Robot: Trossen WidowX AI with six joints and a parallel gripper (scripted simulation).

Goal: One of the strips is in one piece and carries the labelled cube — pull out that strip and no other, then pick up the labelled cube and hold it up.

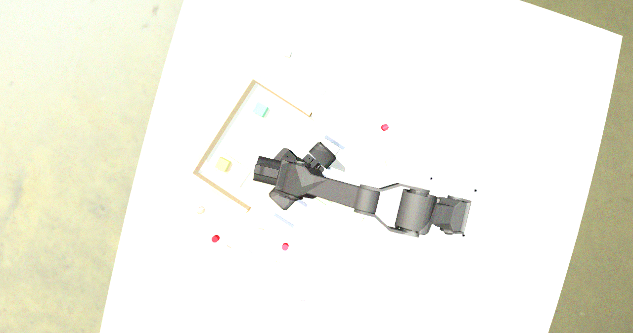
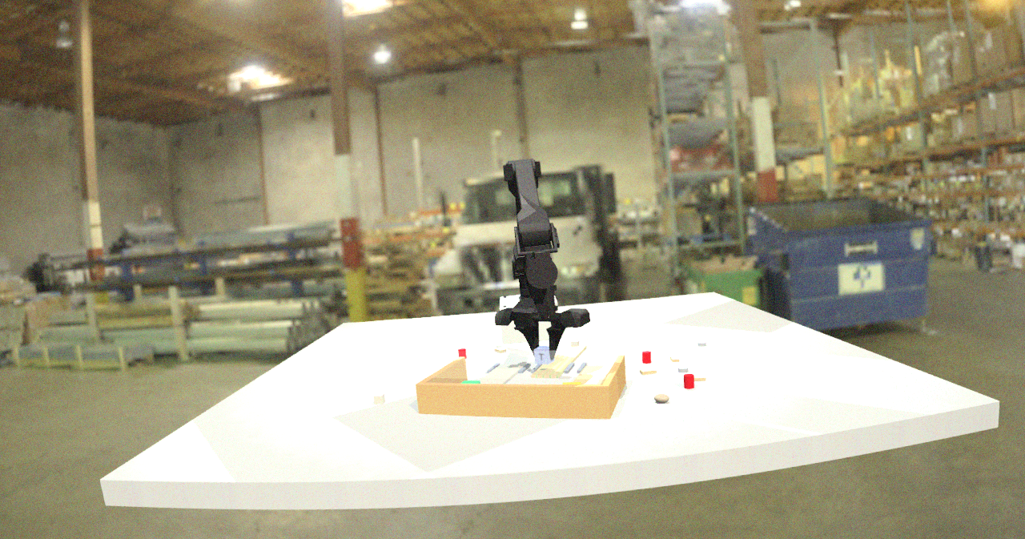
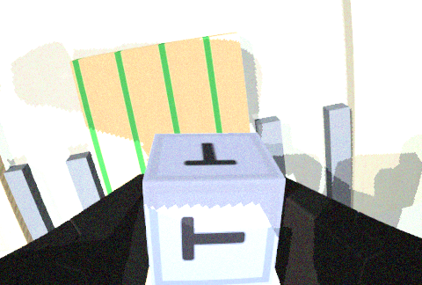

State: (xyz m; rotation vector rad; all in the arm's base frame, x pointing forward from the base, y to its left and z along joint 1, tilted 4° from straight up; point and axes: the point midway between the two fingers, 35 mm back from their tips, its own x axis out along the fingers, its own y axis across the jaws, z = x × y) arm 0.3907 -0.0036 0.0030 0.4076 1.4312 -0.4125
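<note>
Between my black fingers, clamped low over the green-lined strip (image 3: 161, 88), sits the labelled cube (image 3: 211, 209); if I lift crookedly, it could twist loose and drop.

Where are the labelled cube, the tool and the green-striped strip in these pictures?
labelled cube (image 3: 207, 235), wrist view, on its near face bearing the T mark.
tool (image 3: 211, 267), wrist view, midway between its black fingers, shut on the cube.
green-striped strip (image 3: 176, 86), wrist view, on its orange part beyond the cube.
</note>
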